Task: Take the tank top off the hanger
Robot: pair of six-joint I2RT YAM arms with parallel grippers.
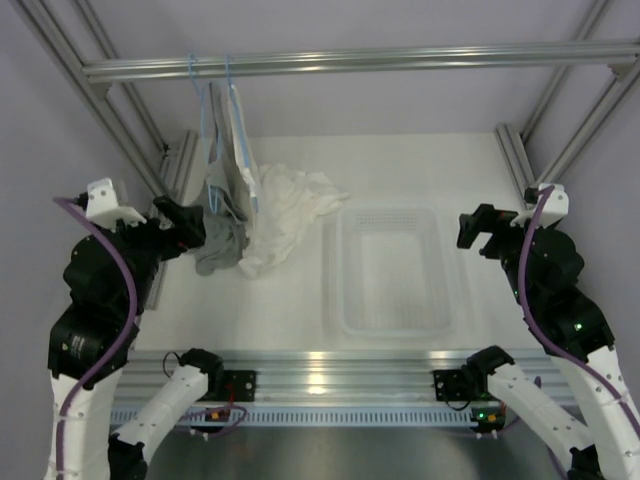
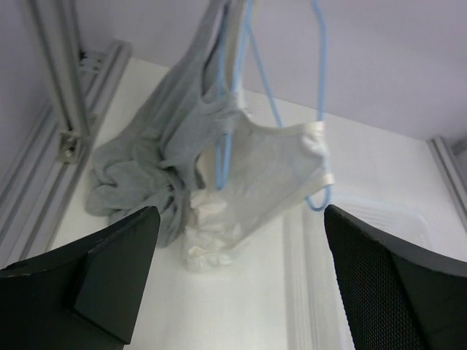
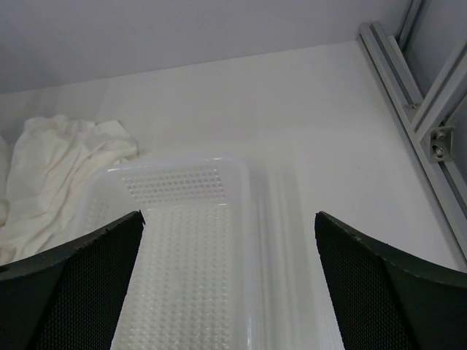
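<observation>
The table [image 1: 470,170] runs back to the far wall. The basket [image 1: 335,270] sits right of centre, apart from the clothes. The tank top [image 2: 270,168] hangs on the hanger [image 2: 321,73] at far left, touching a grey garment [image 2: 139,168]. The left gripper [image 2: 241,281] and right gripper [image 3: 230,284] gape, holding nothing.

Overhead camera covers everything; left wrist faces tank top [image 2: 270,175], right wrist basket [image 3: 175,169].

Right gripper [image 3: 228,216] spread, clear basket [image 3: 182,277], white cloth [image 3: 51,175]
</observation>
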